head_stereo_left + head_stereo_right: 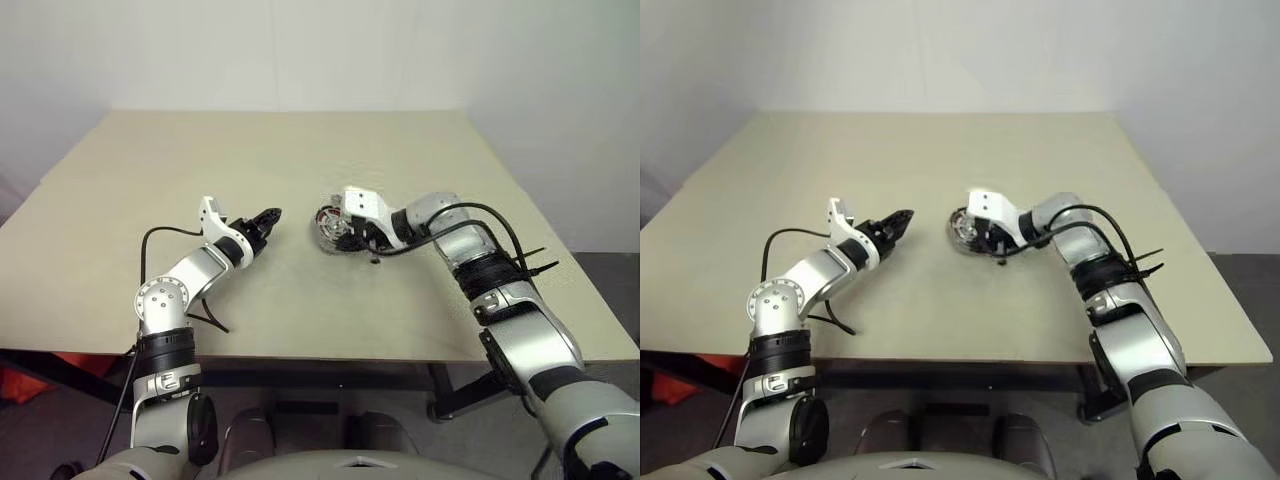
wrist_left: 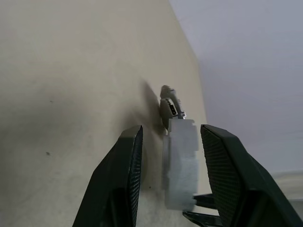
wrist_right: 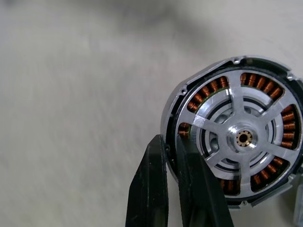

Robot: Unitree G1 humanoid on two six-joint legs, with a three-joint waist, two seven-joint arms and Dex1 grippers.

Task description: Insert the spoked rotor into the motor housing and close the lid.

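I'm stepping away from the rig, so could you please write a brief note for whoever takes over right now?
Right tool: fingers shut on the rim of the motor housing, which is tipped up near the middle of the table.
Left tool: open, empty, hovering just left of the housing.
Spoked rotor: already seated in the housing, over the copper windings.
Done: rotor inserted.
Left: find the lid, place it on the housing and close it.
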